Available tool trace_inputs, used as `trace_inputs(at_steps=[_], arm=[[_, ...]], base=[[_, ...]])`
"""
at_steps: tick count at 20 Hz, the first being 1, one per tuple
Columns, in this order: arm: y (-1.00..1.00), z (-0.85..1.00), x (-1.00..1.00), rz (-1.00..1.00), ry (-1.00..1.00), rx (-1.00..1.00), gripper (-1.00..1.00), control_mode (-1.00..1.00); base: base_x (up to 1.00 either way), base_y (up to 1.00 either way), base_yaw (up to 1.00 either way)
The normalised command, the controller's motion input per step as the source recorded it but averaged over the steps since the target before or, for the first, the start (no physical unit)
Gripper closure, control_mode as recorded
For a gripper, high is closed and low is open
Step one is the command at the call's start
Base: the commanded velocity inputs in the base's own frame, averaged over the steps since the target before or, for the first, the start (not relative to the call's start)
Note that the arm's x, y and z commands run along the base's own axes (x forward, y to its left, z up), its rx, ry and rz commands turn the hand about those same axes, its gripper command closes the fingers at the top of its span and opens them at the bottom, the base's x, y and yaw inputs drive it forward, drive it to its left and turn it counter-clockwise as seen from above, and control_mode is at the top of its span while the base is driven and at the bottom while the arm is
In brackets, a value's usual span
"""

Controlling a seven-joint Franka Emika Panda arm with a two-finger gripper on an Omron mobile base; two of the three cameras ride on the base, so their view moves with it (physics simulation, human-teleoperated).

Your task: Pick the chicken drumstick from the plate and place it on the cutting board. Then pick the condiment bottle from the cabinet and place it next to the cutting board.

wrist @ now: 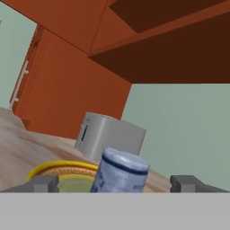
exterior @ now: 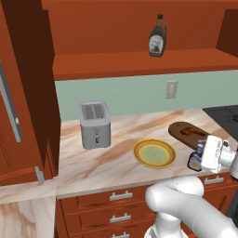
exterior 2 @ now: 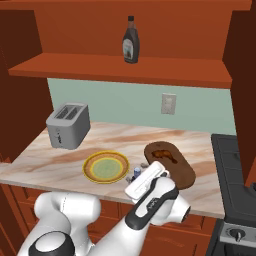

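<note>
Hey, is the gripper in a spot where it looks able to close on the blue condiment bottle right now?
Probably yes. The condiment bottle stands upright on the counter between the fingertips of the open gripper, and nothing sits between them. The plate lies just behind it.

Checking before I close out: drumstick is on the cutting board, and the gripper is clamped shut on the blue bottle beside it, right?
Not quite. The gripper is open: in the hand view its fingertips stand wide of the condiment bottle. The chicken drumstick does lie on the cutting board.
</note>
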Motion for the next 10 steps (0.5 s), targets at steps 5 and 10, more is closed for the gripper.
trace_inputs(at_steps=[5,10], arm=[[-0.1,0.0,0.0,0.0,0.0,0.0,-1.0,-1.0],[-0.04,0.01,0.0,0.0,0.0,0.0,-1.0,-1.0]], base=[[0.0,0.0,0.0],[0.0,0.0,0.0]])
